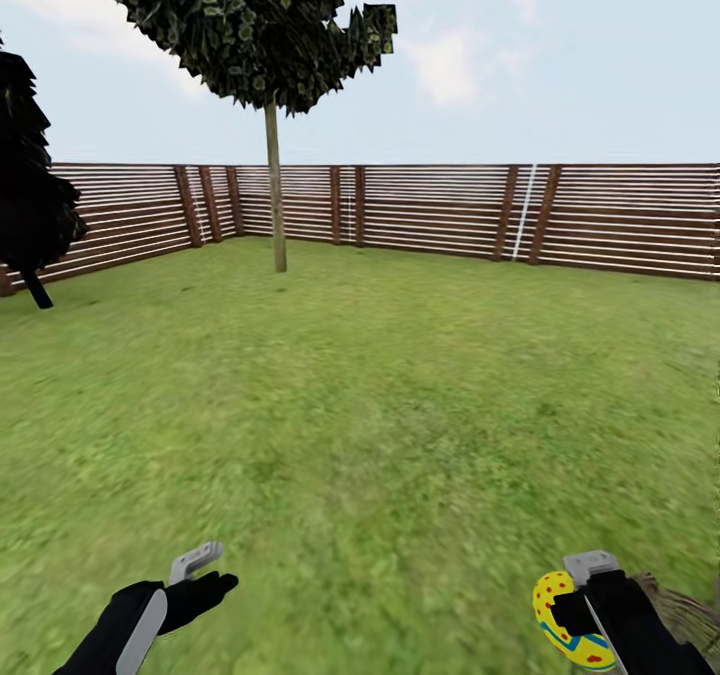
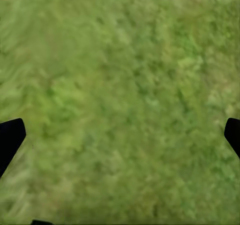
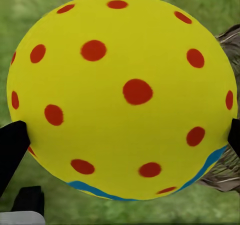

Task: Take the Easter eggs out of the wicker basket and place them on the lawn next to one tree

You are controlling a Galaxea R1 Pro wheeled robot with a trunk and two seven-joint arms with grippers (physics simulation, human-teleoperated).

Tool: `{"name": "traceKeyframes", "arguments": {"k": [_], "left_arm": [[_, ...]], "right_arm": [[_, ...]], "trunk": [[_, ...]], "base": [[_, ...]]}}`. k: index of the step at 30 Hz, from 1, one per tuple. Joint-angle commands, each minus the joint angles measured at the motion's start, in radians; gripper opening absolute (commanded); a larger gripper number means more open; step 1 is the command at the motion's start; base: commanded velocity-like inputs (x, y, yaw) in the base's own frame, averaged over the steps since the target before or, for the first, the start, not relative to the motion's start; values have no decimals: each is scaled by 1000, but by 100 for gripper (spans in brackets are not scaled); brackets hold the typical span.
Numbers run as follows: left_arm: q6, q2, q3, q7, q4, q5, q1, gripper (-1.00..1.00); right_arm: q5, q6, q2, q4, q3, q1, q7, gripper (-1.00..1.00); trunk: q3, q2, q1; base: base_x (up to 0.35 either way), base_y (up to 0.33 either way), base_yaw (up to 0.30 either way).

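Head view looks across the lawn [image 1: 380, 405] toward a thin-trunked tree [image 1: 274, 195] by the slatted fence [image 1: 450, 210], with the right end effector [image 1: 590, 615] low beside the wicker basket [image 1: 680, 610], whose rim pokes out just behind it. It is clamped around one Easter egg [image 3: 122, 95], black fingertips [image 3: 11, 145] pressed on opposite flanks, so the egg rides clear of the basket, probably for carrying to a tree. On the far side from the basket, the left end effector [image 1: 195, 580] hangs spread wide and empty over grass, presumably kept free.
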State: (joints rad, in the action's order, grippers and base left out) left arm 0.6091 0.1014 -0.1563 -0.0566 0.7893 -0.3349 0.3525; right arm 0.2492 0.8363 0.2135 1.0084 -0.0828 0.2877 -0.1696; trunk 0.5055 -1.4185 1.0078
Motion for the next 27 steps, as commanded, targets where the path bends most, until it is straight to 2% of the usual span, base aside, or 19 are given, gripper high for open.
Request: {"name": "traceKeyframes", "arguments": {"k": [1,13,16,22,27], "left_arm": [[6,0,-2,-5,1,1,0,100],[6,0,-2,-5,1,1,0,100],[6,0,-2,-5,1,2,0,100],[7,0,-1,-5,1,2,0,100],[7,0,0,-5,1,2,0,100]], "right_arm": [[10,4,0,1,-1,1,-10,-100],[10,4,1,1,-2,1,-11,-100],[10,5,1,2,-2,1,-11,-100],[7,4,2,2,-6,1,-13,-100],[7,3,1,2,-2,1,-13,-100]], "trunk": [[-1,7,-4],[-22,91,-50],[-18,91,-50],[-29,133,-73],[-47,168,-92]], "base": [[188,313,-168],[224,280,-168],[280,224,-167],[280,223,-168],[280,223,-40]]}}
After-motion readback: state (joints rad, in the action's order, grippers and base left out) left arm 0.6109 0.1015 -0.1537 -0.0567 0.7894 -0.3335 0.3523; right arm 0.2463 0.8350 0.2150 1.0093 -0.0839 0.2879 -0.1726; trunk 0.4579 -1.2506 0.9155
